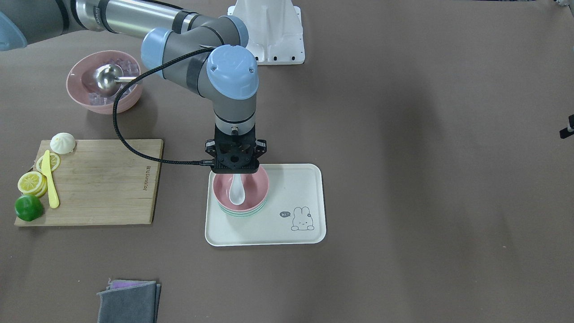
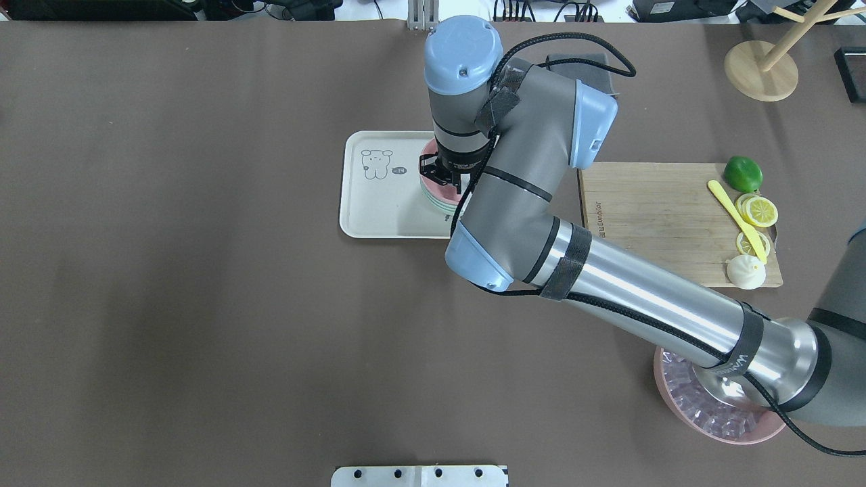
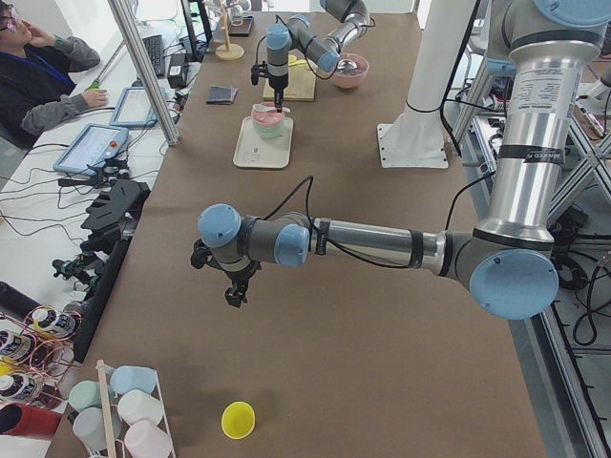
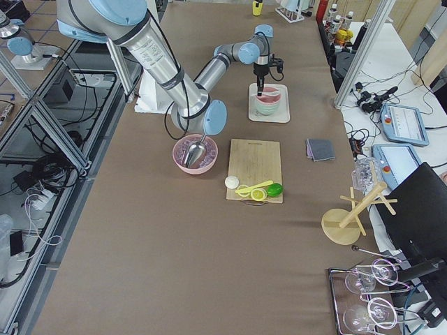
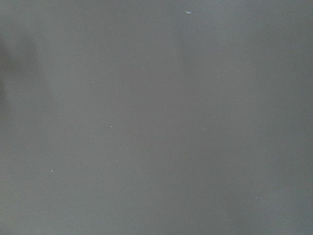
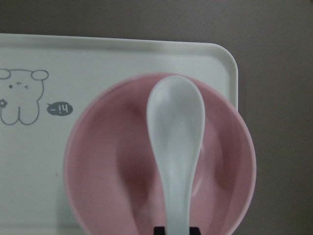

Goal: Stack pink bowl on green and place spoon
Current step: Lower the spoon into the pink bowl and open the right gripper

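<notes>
One end effector [image 6: 176, 230], the right, clamps the spoon [image 6: 176, 127] handle.

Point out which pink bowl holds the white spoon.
The pink bowl on the tray, atop the green bowl; the other pink bowl holds a metal scoop.

The spoon [image 6: 175, 142] handle runs off the right wrist view's bottom edge; the right gripper [image 1: 236, 172] hold is unclear. Only the green bowl [image 1: 242, 214] rim shows. The left gripper [image 3: 234, 294] is too small to judge.
</notes>
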Motion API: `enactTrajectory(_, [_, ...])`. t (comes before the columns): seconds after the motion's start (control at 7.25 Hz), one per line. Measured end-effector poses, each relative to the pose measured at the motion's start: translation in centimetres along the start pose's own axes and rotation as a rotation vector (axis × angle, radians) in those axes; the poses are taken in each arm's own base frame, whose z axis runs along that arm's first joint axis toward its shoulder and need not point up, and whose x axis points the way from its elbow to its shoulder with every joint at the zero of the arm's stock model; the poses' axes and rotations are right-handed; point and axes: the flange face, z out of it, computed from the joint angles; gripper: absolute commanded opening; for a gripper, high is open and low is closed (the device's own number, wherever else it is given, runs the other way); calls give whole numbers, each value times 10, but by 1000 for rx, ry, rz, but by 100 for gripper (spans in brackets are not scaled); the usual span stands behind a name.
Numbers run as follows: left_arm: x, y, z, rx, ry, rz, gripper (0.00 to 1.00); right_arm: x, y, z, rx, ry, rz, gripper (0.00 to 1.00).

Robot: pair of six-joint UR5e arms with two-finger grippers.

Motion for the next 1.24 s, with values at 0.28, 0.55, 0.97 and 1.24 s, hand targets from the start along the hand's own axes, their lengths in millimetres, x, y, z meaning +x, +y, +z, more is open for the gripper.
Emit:
enactTrajectory(0.28, [-2, 0, 1, -2, 1, -2, 99, 1, -1, 0, 5, 0, -21, 0])
enactTrajectory(0.55, [-3, 1, 3, -4, 1, -5, 99, 3, -1, 2, 5, 1, -47, 17])
enactTrajectory(0.97, [-3, 0, 3, -4, 1, -4, 99, 8, 2, 13, 15, -22, -68, 60])
enactTrajectory(1.24, [-3, 0, 3, -4, 0, -4, 99, 8, 3, 15, 18, -27, -83, 92])
